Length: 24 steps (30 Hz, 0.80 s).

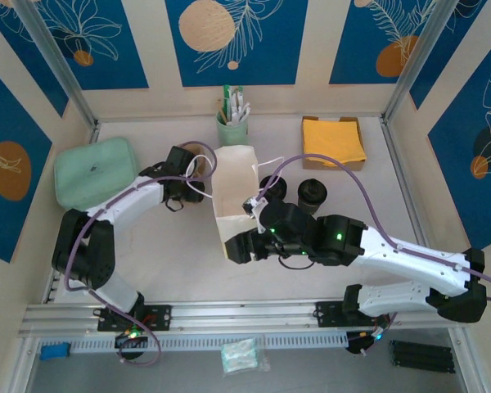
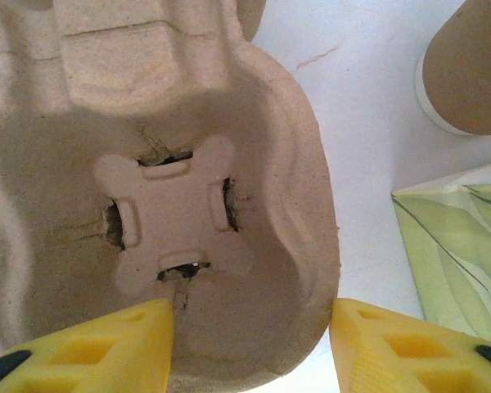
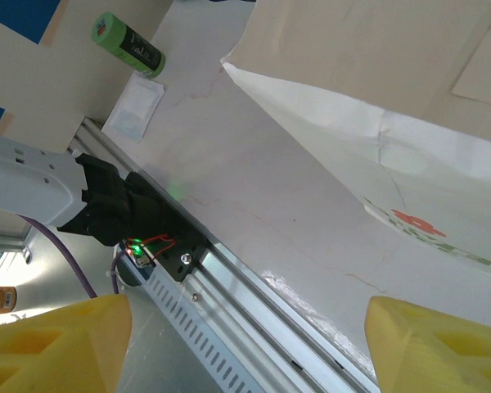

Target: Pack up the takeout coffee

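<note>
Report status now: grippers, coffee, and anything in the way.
Left gripper open over carrier. Right gripper open, empty, at bag's near end. Coffee on table right of bag, untouched. Bag stands between left gripper and coffee.

You are looking into a three-sided booth of cream-and-deep-blue printed wall panels (image 1: 254, 33), patterned with white leaf outlines and flat orange discs. Two slanting silver aluminium corner posts (image 1: 59, 70) mark where the back wall meets the sides. The matt white tabletop (image 1: 172, 262) carries faint hairline cracks, clearest from the right wrist. A silver slotted aluminium rail (image 1: 245, 315) runs along its near edge, with a pale perforated cable duct (image 1: 295, 340) just below. The light is soft and even; shadows stay weak.
</note>
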### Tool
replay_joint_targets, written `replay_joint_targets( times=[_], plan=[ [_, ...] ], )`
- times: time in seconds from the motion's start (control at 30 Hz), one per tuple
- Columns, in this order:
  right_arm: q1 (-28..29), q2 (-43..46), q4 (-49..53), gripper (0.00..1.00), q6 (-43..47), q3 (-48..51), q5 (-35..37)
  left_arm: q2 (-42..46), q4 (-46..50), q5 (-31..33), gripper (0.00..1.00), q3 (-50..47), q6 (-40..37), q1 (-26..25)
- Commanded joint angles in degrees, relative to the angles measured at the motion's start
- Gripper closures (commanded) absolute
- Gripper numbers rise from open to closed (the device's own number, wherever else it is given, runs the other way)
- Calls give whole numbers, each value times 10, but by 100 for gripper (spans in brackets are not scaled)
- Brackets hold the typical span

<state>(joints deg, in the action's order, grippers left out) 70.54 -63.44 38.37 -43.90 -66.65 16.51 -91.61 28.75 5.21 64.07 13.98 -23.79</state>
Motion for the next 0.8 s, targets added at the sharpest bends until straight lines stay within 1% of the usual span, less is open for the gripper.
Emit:
replay_joint_targets(
  times=[0.0, 0.13, 0.43, 0.53, 0.63, 0.77],
  plan=[
    [3, 9, 1, 24, -5, 5, 9, -13, -1, 20, 49, 12, -11, -3],
    [3, 9, 0, 24, -5, 6, 9, -6, 0, 15, 49, 11, -7, -6],
    [3, 5, -2, 24, -3, 5, 6, 9, 0, 9, 43, 16, -4, -11],
    [4, 5, -2, 24, -4, 5, 6, 5, 0, 10, 43, 18, -5, -12],
    [4, 8, -2, 24, -5, 5, 7, -1, -1, 11, 44, 17, -6, -11],
    [4, 10, 0, 24, -5, 4, 8, -7, -2, 16, 49, 16, -8, -12]
  ],
)
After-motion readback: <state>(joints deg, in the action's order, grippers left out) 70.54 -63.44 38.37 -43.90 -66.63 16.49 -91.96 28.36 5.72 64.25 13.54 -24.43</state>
